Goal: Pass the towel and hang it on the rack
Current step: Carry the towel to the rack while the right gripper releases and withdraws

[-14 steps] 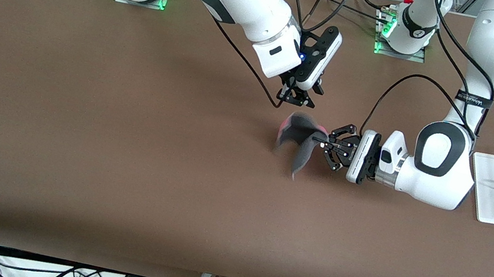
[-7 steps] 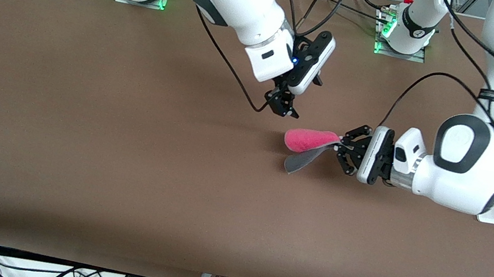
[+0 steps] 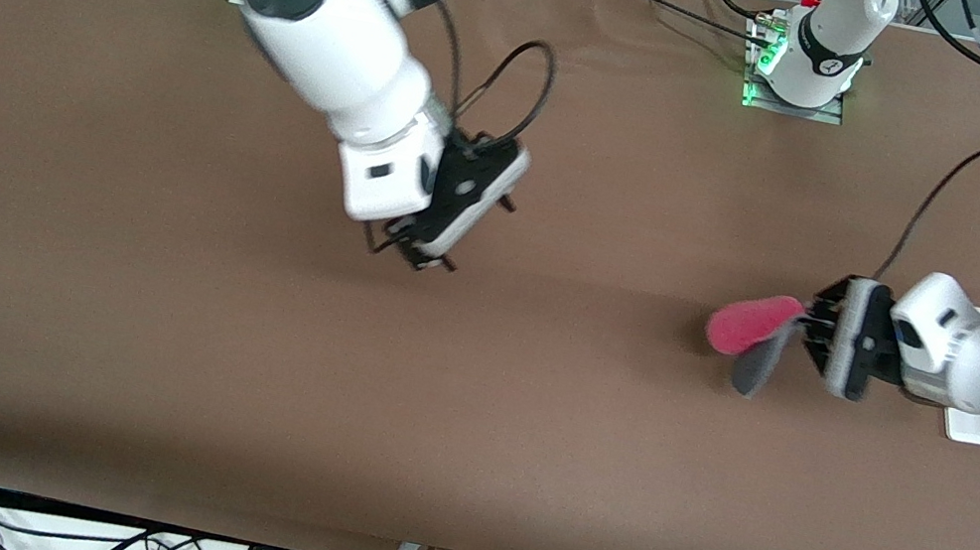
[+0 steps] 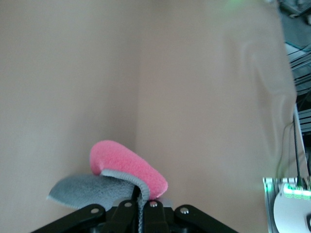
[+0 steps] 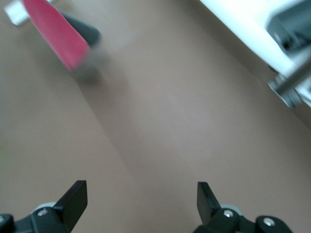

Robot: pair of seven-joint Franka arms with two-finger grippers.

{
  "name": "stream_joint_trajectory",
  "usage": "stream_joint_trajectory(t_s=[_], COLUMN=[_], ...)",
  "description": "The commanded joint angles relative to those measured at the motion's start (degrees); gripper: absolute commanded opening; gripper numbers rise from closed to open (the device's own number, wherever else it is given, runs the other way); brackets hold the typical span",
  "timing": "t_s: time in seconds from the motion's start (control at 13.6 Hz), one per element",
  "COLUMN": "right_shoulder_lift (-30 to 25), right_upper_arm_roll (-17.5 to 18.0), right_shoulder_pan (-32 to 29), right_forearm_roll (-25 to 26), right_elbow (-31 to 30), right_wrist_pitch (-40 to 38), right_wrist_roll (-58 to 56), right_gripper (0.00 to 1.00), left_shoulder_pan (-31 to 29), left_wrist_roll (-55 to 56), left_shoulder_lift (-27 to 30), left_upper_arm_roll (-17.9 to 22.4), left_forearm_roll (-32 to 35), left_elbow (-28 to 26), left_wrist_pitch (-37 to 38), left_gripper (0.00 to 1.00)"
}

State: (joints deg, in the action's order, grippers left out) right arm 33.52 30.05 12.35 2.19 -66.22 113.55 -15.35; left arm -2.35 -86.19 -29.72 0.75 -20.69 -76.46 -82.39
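The towel (image 3: 748, 329) is pink-red on top and dark grey below. It hangs folded from my left gripper (image 3: 805, 329), which is shut on its edge above the table toward the left arm's end. In the left wrist view the towel (image 4: 127, 167) sticks out from the shut fingers (image 4: 127, 214). My right gripper (image 3: 413, 253) is open and empty over the middle of the table; its fingertips (image 5: 75, 196) stand wide apart, and the towel (image 5: 56, 29) shows far off. Of the rack only a corner of the white base (image 3: 977, 429) shows under the left arm; the rods are hidden.
The brown table (image 3: 142, 304) carries nothing else in view. The arm bases (image 3: 800, 58) with green lights stand at the edge farthest from the front camera. Cables (image 3: 100, 544) lie along the nearest edge.
My left gripper has carried the towel toward the left arm's end, and the arm now covers the rack. My right gripper has drawn away toward the right arm's end, lower over the table.
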Motion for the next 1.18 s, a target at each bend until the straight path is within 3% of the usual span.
stream_joint_trajectory(t_s=[0.0, 0.29, 0.44, 0.74, 1.11], right_shoulder_lift=[-1.88, -6.95, -12.06, -16.46, -22.96], right_upper_arm_roll=[-1.64, -8.76, -12.88, -20.63, -23.80], right_shoulder_pan=[-3.03, -6.97, -10.05, -13.40, -16.65], right_forearm_roll=[0.36, 1.06, 0.97, 1.15, 1.59], right_elbow=[-0.05, -3.63, -8.12, -8.93, -13.48], right_wrist_pitch=[-5.78, -12.20, -12.65, -14.40, -19.16], right_wrist_roll=[-0.38, -0.38, -0.12, -0.03, 0.24], right_gripper=[1.00, 1.00, 1.00, 1.00, 1.00], left_shoulder_pan=[-4.49, -11.51, -15.74, -23.39, -30.69], left_wrist_roll=[0.50, -0.11, -0.72, -6.77, -9.96], left_shoulder_lift=[-0.43, -0.78, -0.87, -1.31, -4.99], left_upper_arm_roll=[0.74, 1.54, 1.54, 1.62, 1.63], left_forearm_roll=[5.55, 12.85, 13.83, 15.24, 16.82], left_elbow=[4.19, 6.41, 6.41, 6.32, 6.32], left_wrist_pitch=[1.53, 0.91, 1.00, -4.86, -12.00], left_gripper=[0.00, 0.00, 0.00, 0.00, 0.00])
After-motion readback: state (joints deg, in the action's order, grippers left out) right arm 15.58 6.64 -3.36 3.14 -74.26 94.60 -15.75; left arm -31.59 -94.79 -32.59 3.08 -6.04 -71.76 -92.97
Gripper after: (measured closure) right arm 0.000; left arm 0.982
